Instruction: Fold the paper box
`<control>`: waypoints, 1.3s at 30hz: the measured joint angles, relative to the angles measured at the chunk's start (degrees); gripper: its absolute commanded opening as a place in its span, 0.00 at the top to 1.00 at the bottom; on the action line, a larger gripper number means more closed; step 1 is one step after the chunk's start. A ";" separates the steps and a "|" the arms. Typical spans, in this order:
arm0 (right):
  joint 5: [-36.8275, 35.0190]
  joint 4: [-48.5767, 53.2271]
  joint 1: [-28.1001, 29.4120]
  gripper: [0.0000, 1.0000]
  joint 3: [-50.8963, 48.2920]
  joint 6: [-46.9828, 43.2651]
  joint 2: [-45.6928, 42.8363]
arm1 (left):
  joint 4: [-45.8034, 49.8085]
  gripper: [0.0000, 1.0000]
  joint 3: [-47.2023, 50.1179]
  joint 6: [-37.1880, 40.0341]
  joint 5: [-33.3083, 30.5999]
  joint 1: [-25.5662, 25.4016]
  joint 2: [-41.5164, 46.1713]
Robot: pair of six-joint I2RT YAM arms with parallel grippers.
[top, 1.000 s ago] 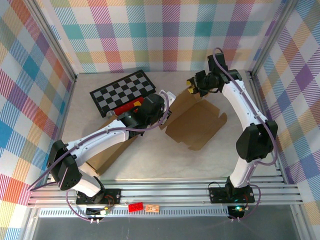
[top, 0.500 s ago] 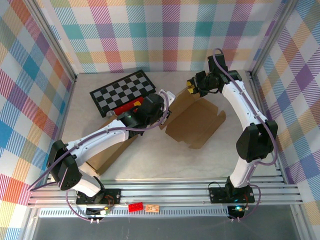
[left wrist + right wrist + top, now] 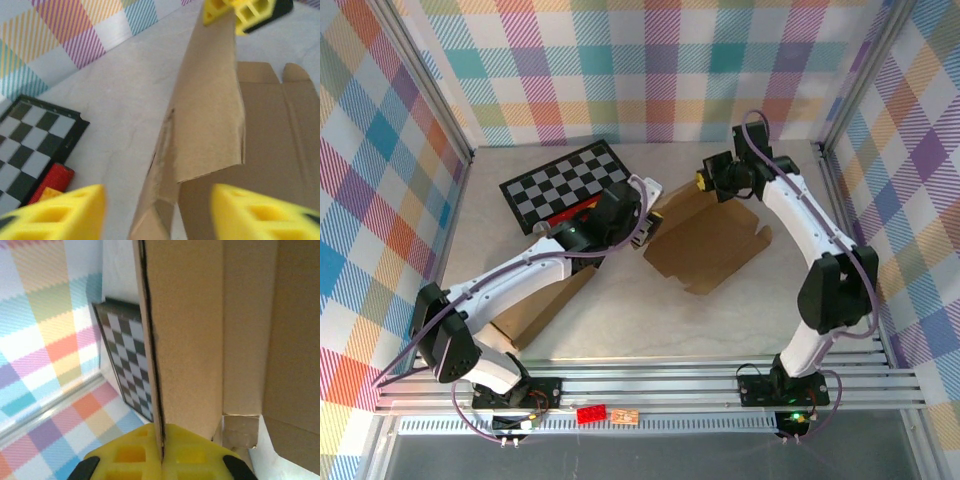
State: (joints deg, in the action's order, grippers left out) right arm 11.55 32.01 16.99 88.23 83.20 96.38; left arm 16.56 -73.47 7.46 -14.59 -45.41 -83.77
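Two hands: I see my right hand (image 3: 161,442) pinching the box (image 3: 712,248) by its raised flap, my left hand (image 3: 157,212) with fingers (image 3: 55,212) spread apart, holding nothing.

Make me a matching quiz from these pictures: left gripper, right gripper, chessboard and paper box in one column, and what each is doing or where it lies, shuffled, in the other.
1. left gripper
2. right gripper
3. chessboard
4. paper box

A. jaws shut on a flap
B. unfolded in the middle, one flap raised
C. jaws open
D. flat, at the far left

Pairs: 1-C, 2-A, 3-D, 4-B
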 measured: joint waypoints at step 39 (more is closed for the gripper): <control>-33.81 -13.00 13.14 1.00 -9.66 15.78 0.46 | 18.93 0.49 -26.25 -48.63 25.44 12.57 -23.30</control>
State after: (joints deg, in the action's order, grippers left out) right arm -22.26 19.00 30.13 78.56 98.98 96.84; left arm 35.48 -99.72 -41.17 10.85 -32.84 -107.07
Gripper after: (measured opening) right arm 0.060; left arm 0.512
